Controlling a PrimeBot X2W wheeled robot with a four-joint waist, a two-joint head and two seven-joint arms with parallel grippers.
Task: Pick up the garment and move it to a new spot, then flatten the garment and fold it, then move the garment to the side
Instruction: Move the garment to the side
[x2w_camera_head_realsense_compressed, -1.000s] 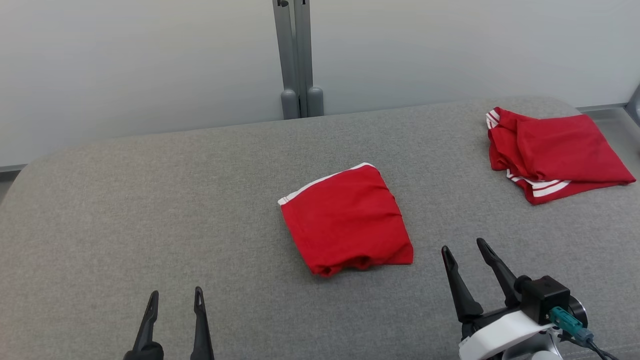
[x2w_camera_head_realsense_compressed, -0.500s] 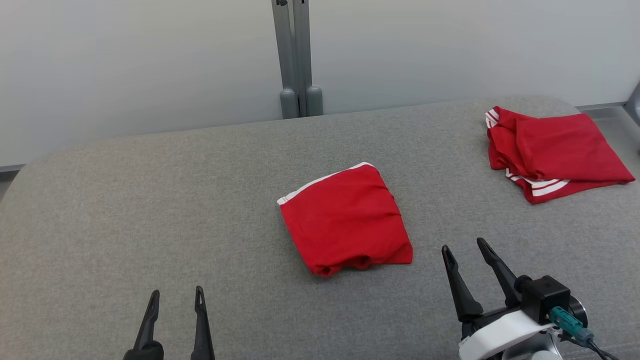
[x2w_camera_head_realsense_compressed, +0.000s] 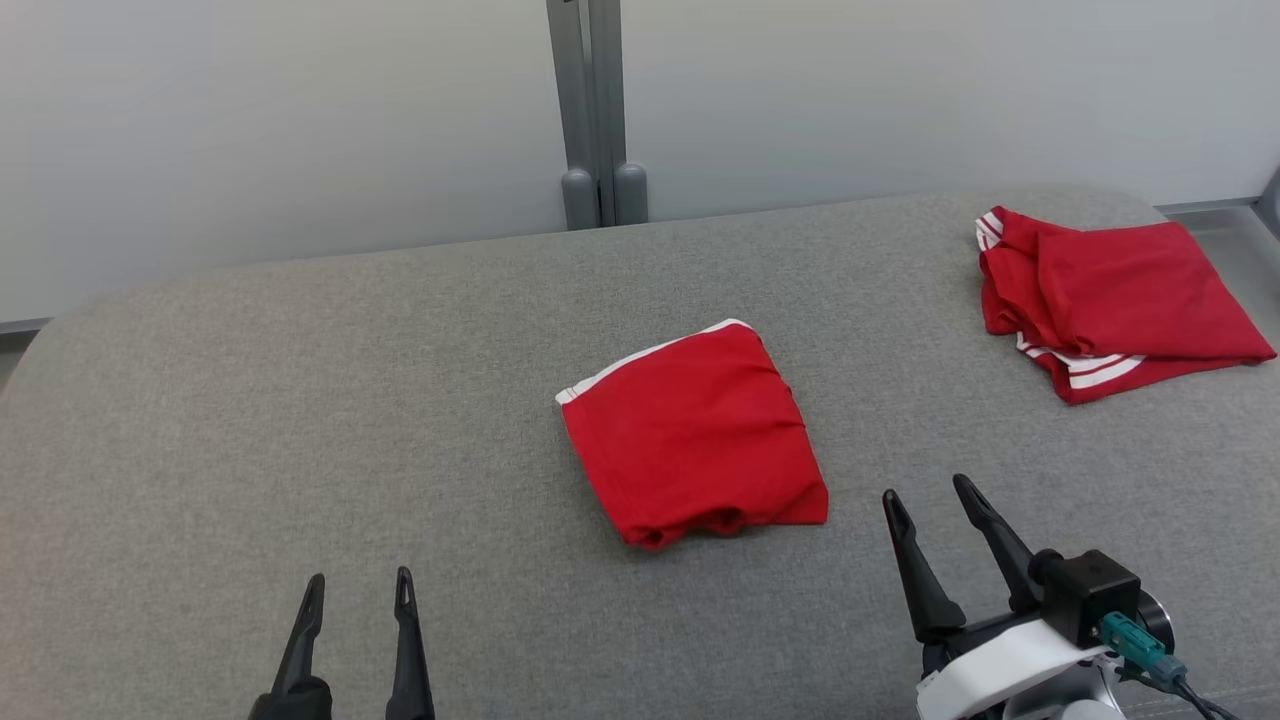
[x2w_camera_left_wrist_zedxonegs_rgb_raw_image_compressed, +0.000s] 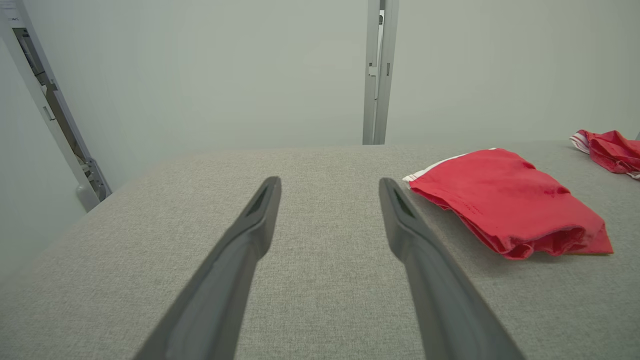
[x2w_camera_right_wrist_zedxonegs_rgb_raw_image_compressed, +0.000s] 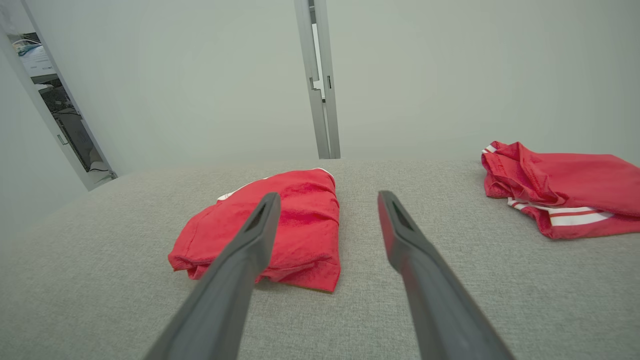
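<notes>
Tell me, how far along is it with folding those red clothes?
Not begun, by the look of it: the middle red garment lies in a loose, rumpled bundle on the grey table. In hand: nothing; the left gripper and right gripper both hang open, clear of the cloth. Left: moving that garment to a new spot, flattening and folding it, then moving it aside, perhaps toward the striped red garment at the far right.
</notes>
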